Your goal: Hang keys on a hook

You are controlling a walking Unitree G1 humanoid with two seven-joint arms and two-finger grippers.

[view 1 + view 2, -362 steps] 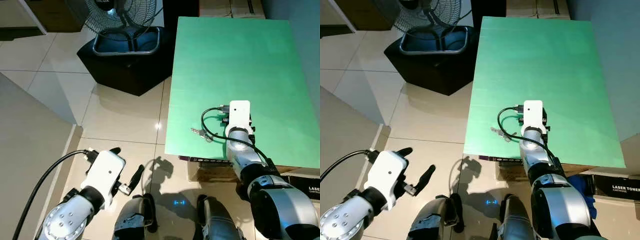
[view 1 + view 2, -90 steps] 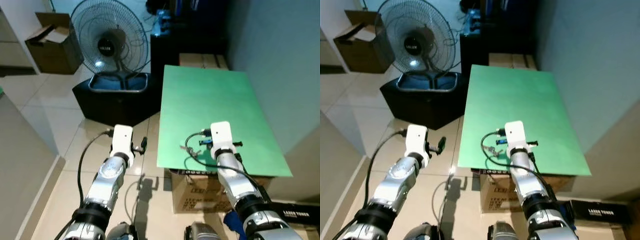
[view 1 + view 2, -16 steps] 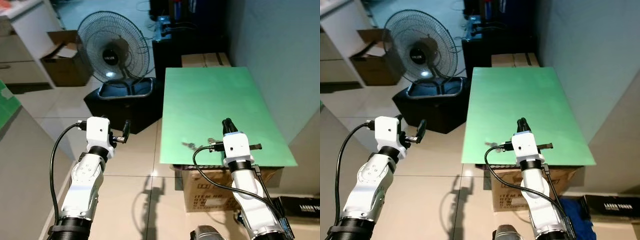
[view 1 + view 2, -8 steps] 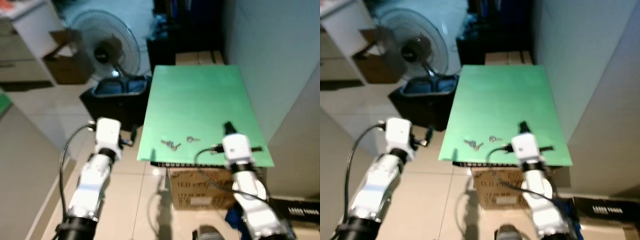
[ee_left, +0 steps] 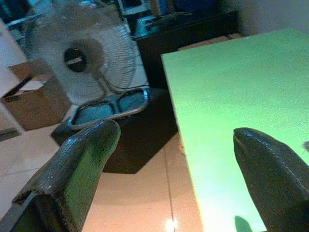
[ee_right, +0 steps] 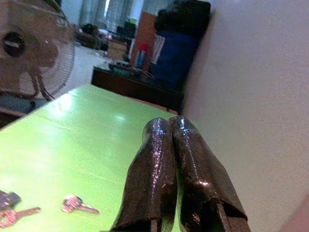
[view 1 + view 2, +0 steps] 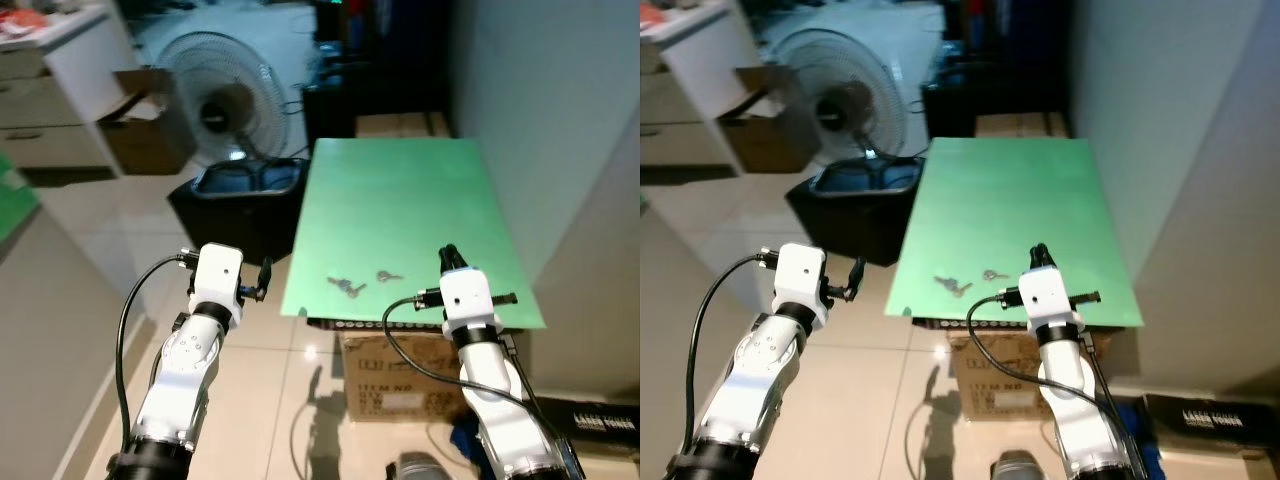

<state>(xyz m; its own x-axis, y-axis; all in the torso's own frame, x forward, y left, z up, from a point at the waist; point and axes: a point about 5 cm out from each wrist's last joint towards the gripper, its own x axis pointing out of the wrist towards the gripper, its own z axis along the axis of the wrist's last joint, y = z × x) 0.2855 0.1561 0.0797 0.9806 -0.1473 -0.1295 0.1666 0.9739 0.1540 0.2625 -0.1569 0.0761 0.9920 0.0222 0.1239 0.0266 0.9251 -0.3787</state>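
The keys [image 7: 345,286] lie flat on the green desk [image 7: 400,200], close to its near edge and toward its left side, with a smaller single key [image 7: 385,276] just to their right. Nothing holds them: they rest loose on the surface, apart from both arms.

The right gripper [image 6: 178,145] is raised above the near edge of the desk, to the right of the keys and pointing away toward the far end. Its fingers [image 6: 154,164] are pressed together with nothing between them, so the keys are not in its grasp. Held level and clear of the surface like this, it is still moving rather than parked.

The left gripper [image 7: 262,278] hangs out over the tiled floor [image 7: 90,230] just left of the desk's near corner. Its fingers [image 5: 79,159] are spread wide apart and empty, aimed roughly along the desk's left edge.

Farther off on the left stands a fan [image 7: 225,100] on a dark base [image 7: 240,195], with a cardboard box [image 7: 135,125] behind it. A grey wall [image 7: 560,120] runs along the right of the desk. No hook can be made out, so the hanging seems some way off: the keys must first be picked up.
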